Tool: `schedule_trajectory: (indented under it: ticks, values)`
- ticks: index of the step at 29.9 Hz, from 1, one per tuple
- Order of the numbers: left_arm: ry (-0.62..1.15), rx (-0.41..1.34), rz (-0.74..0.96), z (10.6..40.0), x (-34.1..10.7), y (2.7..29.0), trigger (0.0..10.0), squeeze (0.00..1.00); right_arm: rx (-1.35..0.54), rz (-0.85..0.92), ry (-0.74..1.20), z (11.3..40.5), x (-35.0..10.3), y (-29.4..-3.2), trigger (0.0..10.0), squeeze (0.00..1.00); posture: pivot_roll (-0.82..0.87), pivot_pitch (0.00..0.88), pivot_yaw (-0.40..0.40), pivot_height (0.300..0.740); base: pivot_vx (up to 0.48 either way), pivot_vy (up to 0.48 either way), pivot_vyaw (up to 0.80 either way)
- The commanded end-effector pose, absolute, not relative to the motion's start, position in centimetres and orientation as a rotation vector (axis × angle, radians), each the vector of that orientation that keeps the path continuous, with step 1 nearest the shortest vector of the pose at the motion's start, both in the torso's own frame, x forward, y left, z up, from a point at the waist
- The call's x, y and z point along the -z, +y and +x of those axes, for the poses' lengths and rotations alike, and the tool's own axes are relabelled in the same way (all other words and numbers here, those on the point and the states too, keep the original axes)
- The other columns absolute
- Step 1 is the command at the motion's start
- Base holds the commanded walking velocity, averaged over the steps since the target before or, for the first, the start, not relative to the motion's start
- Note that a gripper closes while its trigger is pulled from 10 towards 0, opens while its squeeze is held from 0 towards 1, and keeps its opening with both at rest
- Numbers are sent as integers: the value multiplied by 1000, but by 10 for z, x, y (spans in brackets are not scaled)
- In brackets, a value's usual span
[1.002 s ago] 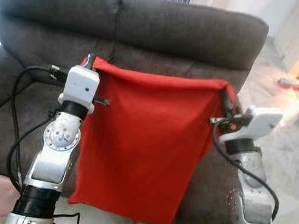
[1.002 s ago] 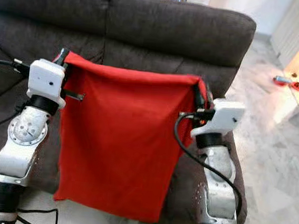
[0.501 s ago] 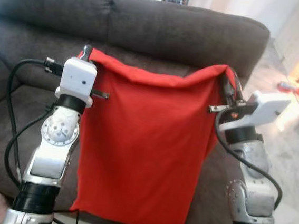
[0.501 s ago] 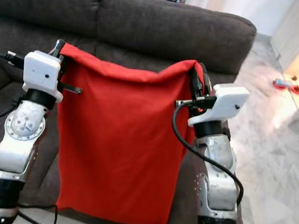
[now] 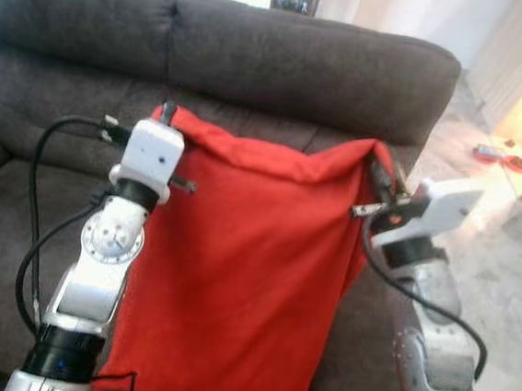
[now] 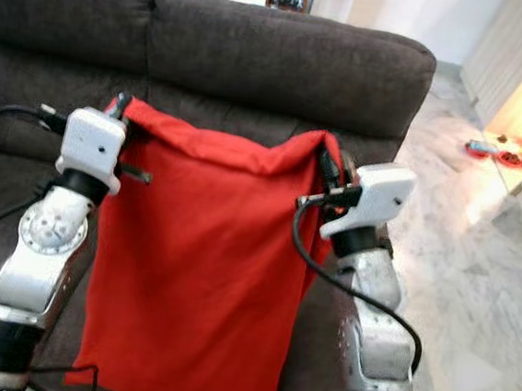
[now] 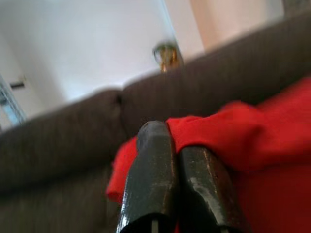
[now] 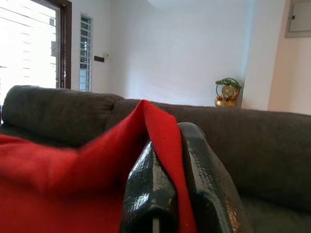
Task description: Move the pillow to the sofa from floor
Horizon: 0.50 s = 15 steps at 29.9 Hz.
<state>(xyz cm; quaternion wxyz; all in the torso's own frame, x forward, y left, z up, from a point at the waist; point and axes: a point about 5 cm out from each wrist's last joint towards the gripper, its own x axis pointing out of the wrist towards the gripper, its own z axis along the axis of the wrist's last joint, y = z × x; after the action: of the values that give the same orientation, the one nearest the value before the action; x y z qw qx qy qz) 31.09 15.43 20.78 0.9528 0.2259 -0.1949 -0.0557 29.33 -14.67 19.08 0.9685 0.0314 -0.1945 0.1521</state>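
You are looking at a big dark grey sofa (image 5: 283, 64) with two fat back cushions. It takes up most of what you see. To its right is a shiny pale stone floor (image 6: 479, 235), and far off on that floor sit some small red and bright things (image 5: 514, 157) that are too small to tell apart.

In front of the sofa hangs the red pillow (image 5: 245, 268). It looks flat and floppy, like a soft red bag. It is up in the air, over the seat and in front of the sofa's back, held by its two top corners. Its top edge sags a little in the middle.

Your left gripper (image 7: 177, 145) has its two black fingers pressed tight together on the pillow's top left corner, with red cloth bunched just past the tips. Your right gripper (image 8: 167, 145) is pinched on the top right corner, and you can see a strip of red cloth squeezed between its fingers.

Black cables (image 5: 32, 220) loop beside the silver left arm (image 5: 102, 263), and one curls by the right arm (image 5: 434, 314) too.

Behind the sofa a little gold ornament (image 8: 227, 93) with green on top sits by the white wall.

You can see no words or labels to read.
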Motion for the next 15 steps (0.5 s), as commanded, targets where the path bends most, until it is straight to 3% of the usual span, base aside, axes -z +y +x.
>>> schedule_trajectory:
  ticks: [1,15]
  values:
    - [-368,177,495,311,-200,142,10000,0,-291,53,-367,292,-182,-156,10000,0,95,34,-79,740,0,0,0]
    - [-263,257,612,309,-173,133,10000,0,-315,49,-278,288,-155,-158,10000,0,93,37,-79,740,0,0,0]
